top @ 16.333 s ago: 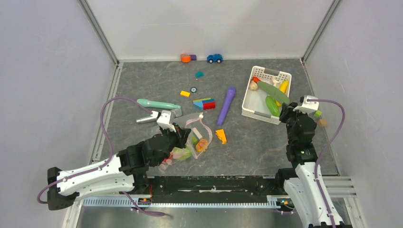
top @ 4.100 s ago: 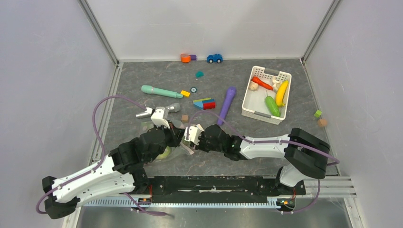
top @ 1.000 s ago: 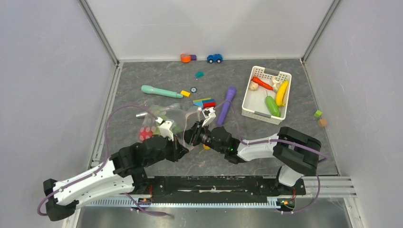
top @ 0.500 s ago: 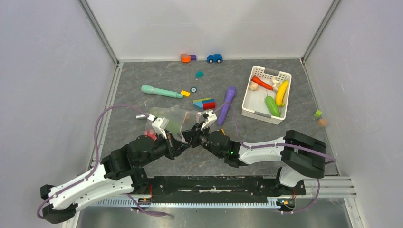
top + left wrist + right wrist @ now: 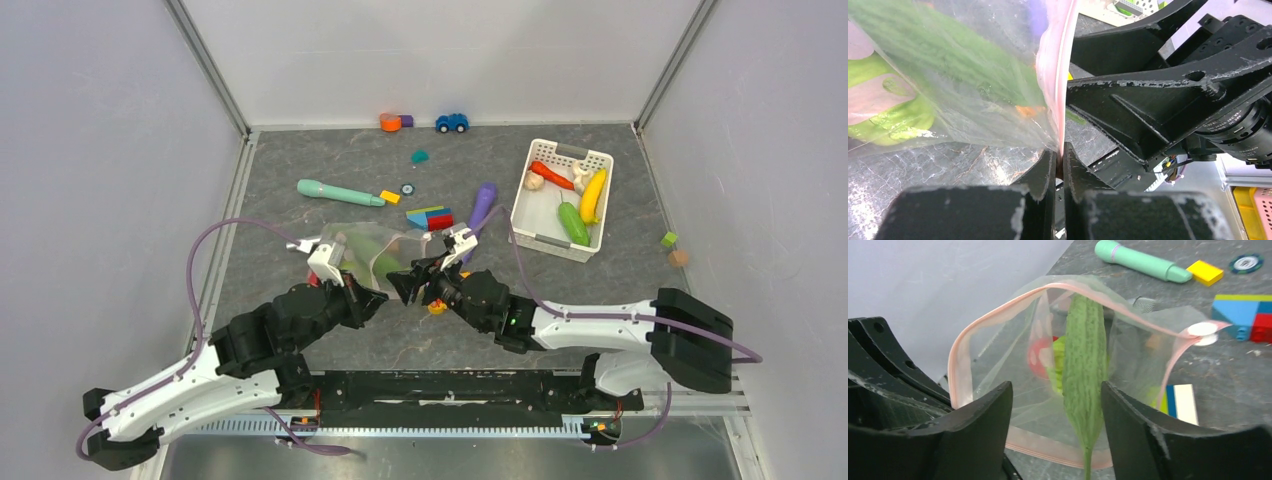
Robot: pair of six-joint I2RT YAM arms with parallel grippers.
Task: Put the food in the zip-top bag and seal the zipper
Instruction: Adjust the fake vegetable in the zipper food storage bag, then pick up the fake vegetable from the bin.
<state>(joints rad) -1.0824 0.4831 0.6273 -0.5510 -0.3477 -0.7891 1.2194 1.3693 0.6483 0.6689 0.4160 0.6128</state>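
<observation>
The clear zip-top bag (image 5: 365,248) stands raised at the table's left middle, its mouth gaping toward my right gripper. My left gripper (image 5: 1059,157) is shut on the pink zipper (image 5: 1055,75) at the bag's near edge. A long green cucumber (image 5: 1083,370) lies in the mouth, stem end poking out. My right gripper (image 5: 1055,387) is open, one finger on each side of it, not touching. A red tomato (image 5: 1040,357) and green cabbage (image 5: 888,107) show inside the bag. A carrot (image 5: 552,174), banana (image 5: 593,195) and small cucumber (image 5: 573,223) lie in the white basket (image 5: 520,215).
A teal stick (image 5: 340,192), a purple stick (image 5: 482,205) and building blocks (image 5: 430,217) lie just behind the bag. A toy car (image 5: 452,122) and an orange block (image 5: 390,122) sit by the back wall. Two small cubes (image 5: 673,248) rest at the right.
My right gripper has opened and let go of the cucumber, which now rests in the bag's mouth. The left gripper kept its hold on the zipper and shifted a little toward me.
</observation>
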